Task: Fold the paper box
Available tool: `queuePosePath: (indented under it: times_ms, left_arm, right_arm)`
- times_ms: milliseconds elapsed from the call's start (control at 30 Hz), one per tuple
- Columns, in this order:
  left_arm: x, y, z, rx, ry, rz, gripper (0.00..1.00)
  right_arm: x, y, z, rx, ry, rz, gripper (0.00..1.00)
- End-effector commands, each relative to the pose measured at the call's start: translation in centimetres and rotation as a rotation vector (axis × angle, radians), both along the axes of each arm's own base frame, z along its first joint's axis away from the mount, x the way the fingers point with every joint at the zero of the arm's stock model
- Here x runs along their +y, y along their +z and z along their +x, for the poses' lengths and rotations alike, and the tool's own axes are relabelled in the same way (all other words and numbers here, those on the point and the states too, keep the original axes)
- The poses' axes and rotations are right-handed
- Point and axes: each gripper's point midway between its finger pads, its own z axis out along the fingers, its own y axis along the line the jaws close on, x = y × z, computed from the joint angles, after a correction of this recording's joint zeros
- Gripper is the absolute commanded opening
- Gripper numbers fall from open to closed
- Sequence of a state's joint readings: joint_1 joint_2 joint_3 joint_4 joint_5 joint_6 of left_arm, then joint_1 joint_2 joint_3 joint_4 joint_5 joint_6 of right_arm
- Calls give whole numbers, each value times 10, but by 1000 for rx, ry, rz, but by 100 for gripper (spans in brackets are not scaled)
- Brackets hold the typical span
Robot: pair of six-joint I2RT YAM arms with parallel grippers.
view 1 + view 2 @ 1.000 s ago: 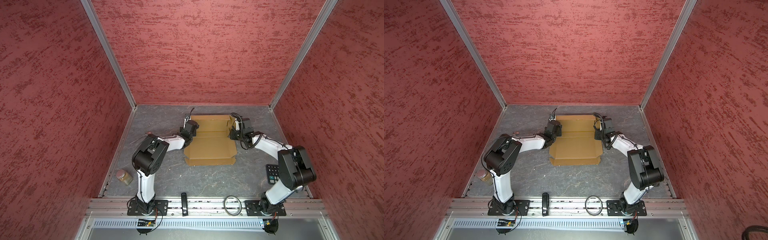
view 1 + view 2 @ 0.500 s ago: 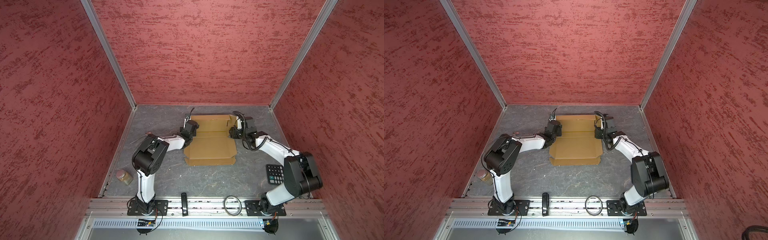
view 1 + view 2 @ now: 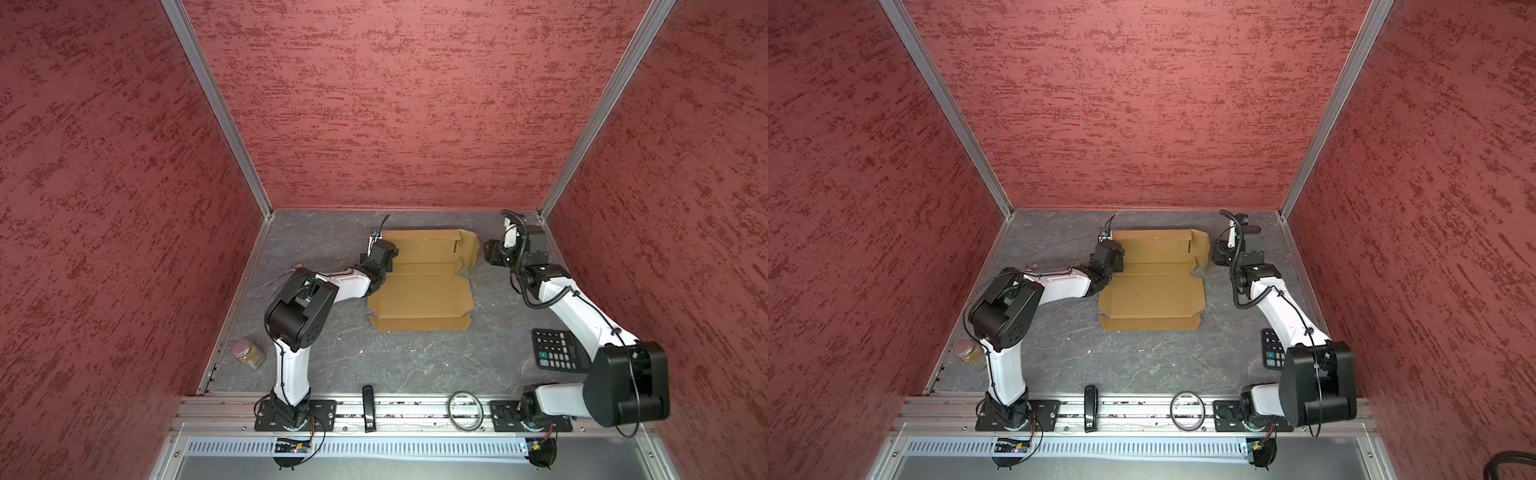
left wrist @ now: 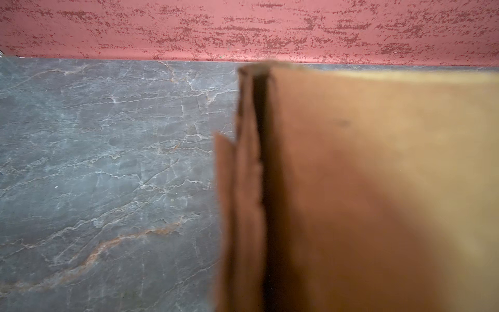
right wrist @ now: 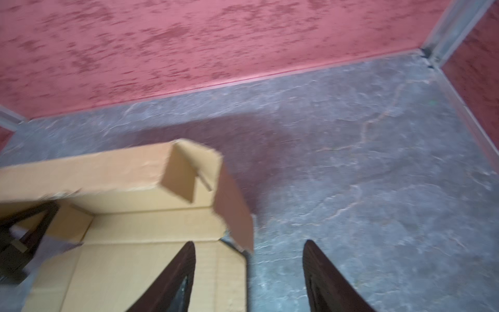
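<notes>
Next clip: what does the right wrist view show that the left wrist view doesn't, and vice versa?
Right wrist only: the right gripper, open and empty, and a raised side flap of the box. Left wrist only: a blurred close-up of a doubled wall, no fingers in view. Both: box, grey table, red back wall.
</notes>
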State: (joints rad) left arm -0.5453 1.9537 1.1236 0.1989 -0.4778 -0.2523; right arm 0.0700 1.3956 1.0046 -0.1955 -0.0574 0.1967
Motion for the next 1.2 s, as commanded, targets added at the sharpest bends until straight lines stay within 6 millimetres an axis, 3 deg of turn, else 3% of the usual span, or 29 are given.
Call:
queuePosePath:
  times_ms: [0, 200, 367, 833, 1167]
  left_arm:
    - [2, -37, -13, 114, -30, 78, 0]
    - [1, -37, -14, 118, -32, 85, 0]
    - [1, -38, -13, 121, -28, 91, 0]
    - [0, -38, -13, 124, -29, 99, 0]
    - [-1, -38, -12, 124, -32, 100, 0]
  right_arm:
    - [-12, -8, 25, 5, -24, 22, 63]
    - [-15, -42, 58, 43, 36, 25, 64]
    - [-8, -59, 69, 55, 129, 49, 65]
    - [10, -85, 43, 99, 258, 68, 63]
    - [25, -77, 42, 45, 336, 103, 62]
